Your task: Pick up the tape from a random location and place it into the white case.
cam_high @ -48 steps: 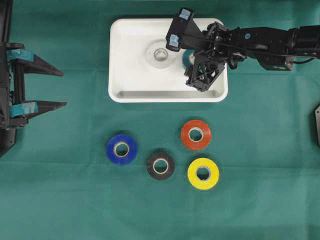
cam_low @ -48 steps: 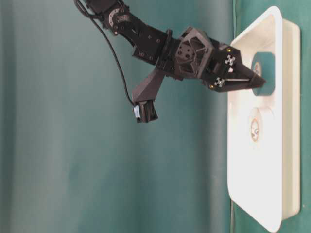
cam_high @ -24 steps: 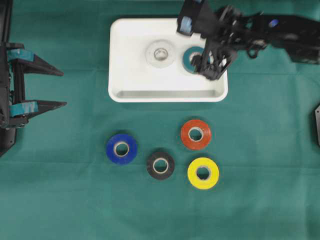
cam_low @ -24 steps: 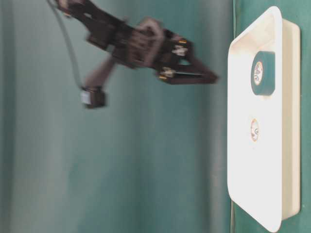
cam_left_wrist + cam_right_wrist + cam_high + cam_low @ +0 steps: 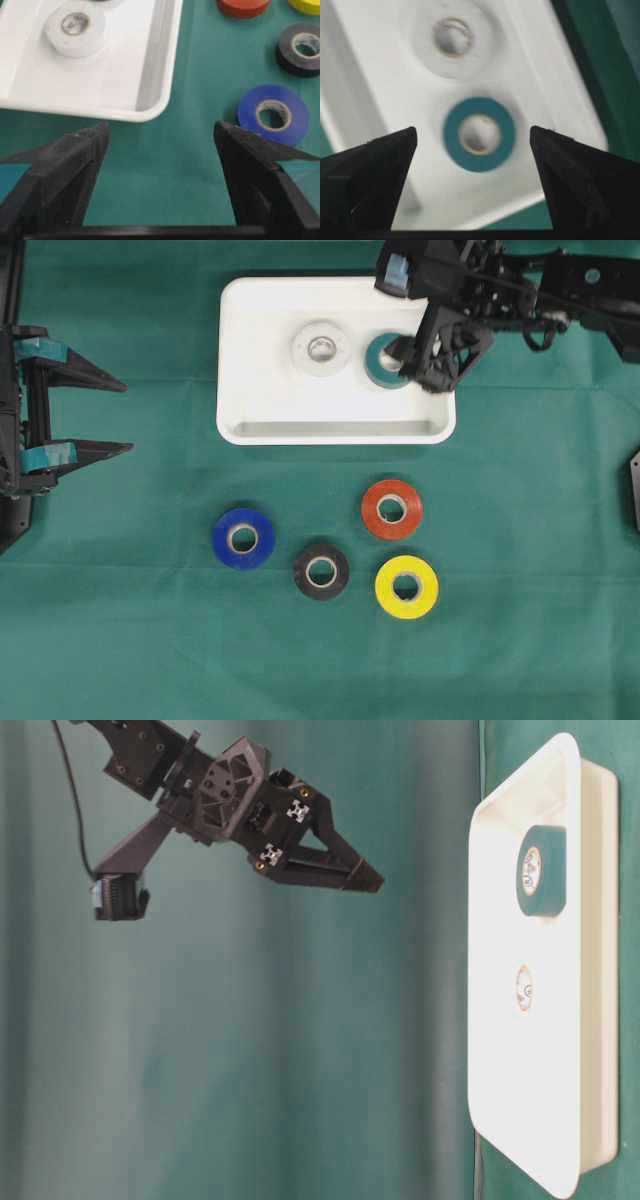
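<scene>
The white case [image 5: 250, 390] lies at the back middle of the green cloth. A teal tape [image 5: 381, 362] lies flat in its right half and a white tape [image 5: 321, 348] beside it. My right gripper [image 5: 420, 367] hangs well above the case's right end, open and empty [image 5: 372, 880]. In the right wrist view the teal tape [image 5: 479, 134] shows far below, between the spread fingertips. Four more tapes lie on the cloth: blue [image 5: 243, 538], black [image 5: 321, 571], red [image 5: 392, 509] and yellow [image 5: 406, 587]. My left gripper [image 5: 127, 418] rests open at the left edge, holding nothing [image 5: 161, 131].
In the left wrist view the case's near corner [image 5: 150, 100] is ahead on the left and the blue tape [image 5: 272, 114] ahead on the right. Green cloth covers the whole table. A dark object [image 5: 634, 490] sits at the right edge.
My right gripper has let go of the teal tape and risen away from the case, drifting back and right. The teal tape stays in the case. The left arm has not moved.
</scene>
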Motion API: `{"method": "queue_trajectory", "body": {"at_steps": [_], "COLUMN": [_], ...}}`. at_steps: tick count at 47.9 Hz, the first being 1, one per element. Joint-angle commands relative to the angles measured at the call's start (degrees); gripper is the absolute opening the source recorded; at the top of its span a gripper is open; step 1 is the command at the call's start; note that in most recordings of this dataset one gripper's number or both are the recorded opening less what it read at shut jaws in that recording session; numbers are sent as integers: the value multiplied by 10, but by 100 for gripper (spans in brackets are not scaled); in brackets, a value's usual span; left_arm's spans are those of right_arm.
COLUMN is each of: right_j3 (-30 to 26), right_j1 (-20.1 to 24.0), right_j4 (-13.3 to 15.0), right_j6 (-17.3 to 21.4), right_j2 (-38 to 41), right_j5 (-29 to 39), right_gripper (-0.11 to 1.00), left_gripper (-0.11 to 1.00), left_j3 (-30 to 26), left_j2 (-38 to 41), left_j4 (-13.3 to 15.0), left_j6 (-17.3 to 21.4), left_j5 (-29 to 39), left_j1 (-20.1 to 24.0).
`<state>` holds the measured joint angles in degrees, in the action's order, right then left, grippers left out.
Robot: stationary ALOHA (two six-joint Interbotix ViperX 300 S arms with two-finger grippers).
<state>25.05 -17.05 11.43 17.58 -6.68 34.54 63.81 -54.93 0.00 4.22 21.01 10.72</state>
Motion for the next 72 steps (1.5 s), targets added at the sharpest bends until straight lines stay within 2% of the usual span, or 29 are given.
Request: {"method": "queue_trajectory", "body": {"at_steps": [1, 12, 29, 48, 58, 72], "right_j3": [-8, -8, 17, 146, 221, 325], "right_j1": [34, 118, 142, 159, 161, 160], "right_j4": [-1, -1, -1, -20, -20, -18], "right_j6": [0, 4, 6, 8, 8, 7], "right_j2": [-11, -10, -49, -218, -321, -425], "right_j5": [-8, -12, -15, -80, -108, -149], "right_gripper": [87, 87, 87, 87, 87, 86], "left_gripper": [82, 82, 82, 82, 82, 82], "left_j3": [-6, -6, -6, -4, -3, 3], "left_j2": [4, 4, 4, 4, 4, 4], "left_j4": [0, 0, 0, 0, 0, 0], "left_j6": [-1, -2, -2, -2, -2, -2], "left_j5": [-3, -3, -4, -4, -5, -6], "left_j1": [2, 2, 2, 2, 2, 2]}}
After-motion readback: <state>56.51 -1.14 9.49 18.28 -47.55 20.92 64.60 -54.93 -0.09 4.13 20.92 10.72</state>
